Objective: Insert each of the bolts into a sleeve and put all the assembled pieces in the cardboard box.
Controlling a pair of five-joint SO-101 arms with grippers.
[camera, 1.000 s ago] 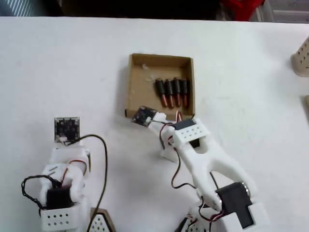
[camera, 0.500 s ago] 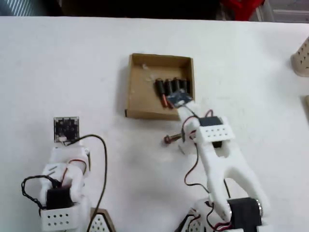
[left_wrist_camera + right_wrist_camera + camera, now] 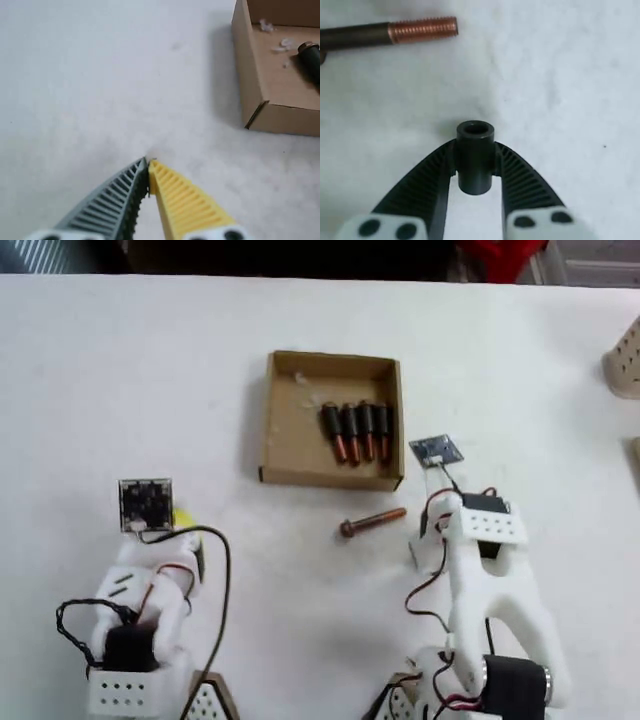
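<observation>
Now my right gripper [image 3: 475, 147] clasps the sleeve [image 3: 475, 162], bolt [image 3: 390, 34] beyond its fingertips [image 3: 442, 160]; left gripper [image 3: 148, 162] clenched; I'd align bore to thread.

A white, matt worktop [image 3: 120, 370] spreads across the high view, evenly lit, with soft, short shadows. Beyond its far edge runs a dark strip [image 3: 250, 258]. A pale striped patch [image 3: 35, 255] sits at the strip's left end, and something red [image 3: 505, 255] lies towards the right. A beige perforated object [image 3: 625, 365] stands on the worktop at the right edge
</observation>
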